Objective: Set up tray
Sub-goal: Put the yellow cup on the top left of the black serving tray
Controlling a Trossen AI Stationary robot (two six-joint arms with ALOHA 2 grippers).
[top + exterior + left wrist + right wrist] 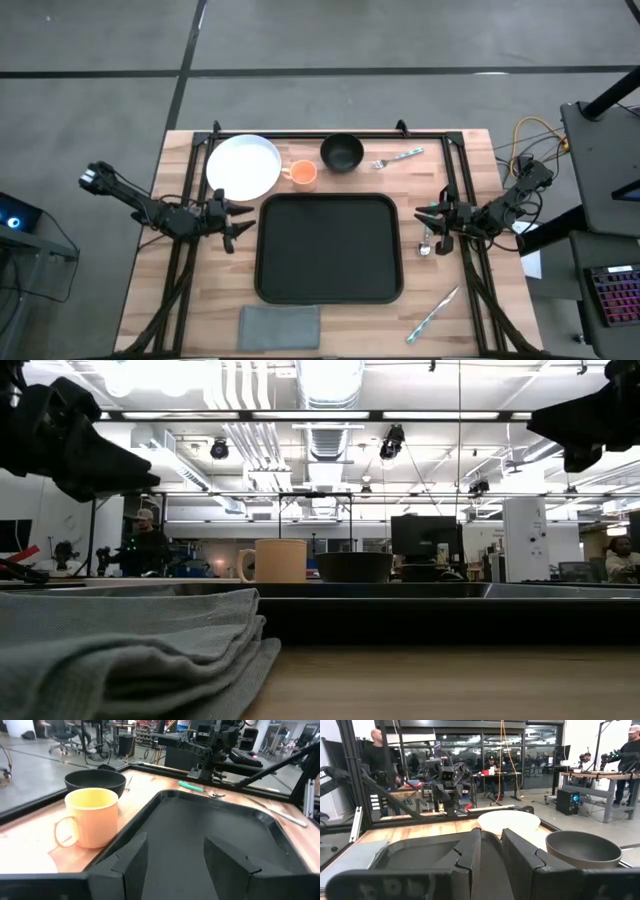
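Observation:
The black tray (328, 248) lies flat at the table's middle; in the left wrist view its floor (200, 830) fills the space ahead of my fingers. My left gripper (237, 222) hovers at the tray's left edge, open and empty, its fingers (131, 860) well apart. My right gripper (430, 218) hovers by the tray's right edge, above a spoon (425, 243). It is open by a narrow gap (491, 855) and holds nothing. A white plate (243, 167), an orange cup (302, 174), a black bowl (342, 152) and a fork (398, 157) sit along the far side.
A folded grey cloth (279, 327) lies at the near edge, left of centre, large in the low view (130, 650). A teal-handled knife (432, 315) lies at the near right. Black frame rails (330, 134) border the table. People stand in the room beyond (375, 755).

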